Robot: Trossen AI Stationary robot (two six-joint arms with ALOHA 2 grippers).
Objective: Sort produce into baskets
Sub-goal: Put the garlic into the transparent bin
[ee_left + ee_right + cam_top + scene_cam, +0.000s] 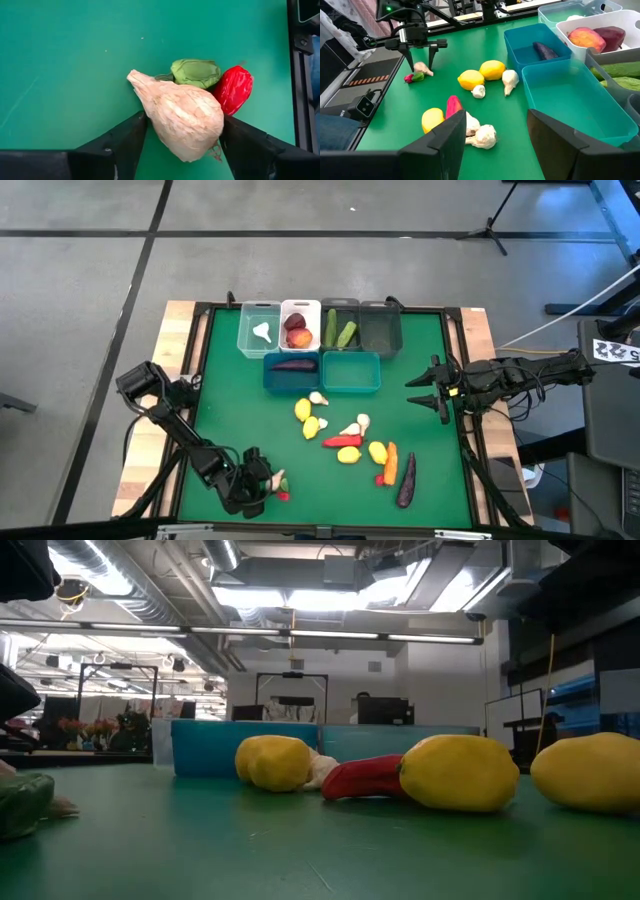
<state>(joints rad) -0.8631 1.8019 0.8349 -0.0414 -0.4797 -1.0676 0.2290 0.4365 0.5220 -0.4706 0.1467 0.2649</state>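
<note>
Garlic point(181, 119) between left gripper point(182, 132) fingers, underside hidden; grip unclear

Bright even overhead light, soft shadows (ceiling strips glaring), foreground blurred

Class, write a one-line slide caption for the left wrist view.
Left pincer straddles a white garlic bulb on the green mat, beside a small red radish with green leaves.

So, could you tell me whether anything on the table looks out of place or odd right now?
Nothing looks damaged or spilled. One garlic bulb and a small red radish lie apart from the main heap, near the table's front-left corner, where the left gripper straddles the garlic. The right gripper waits open by the teal bin.
</note>
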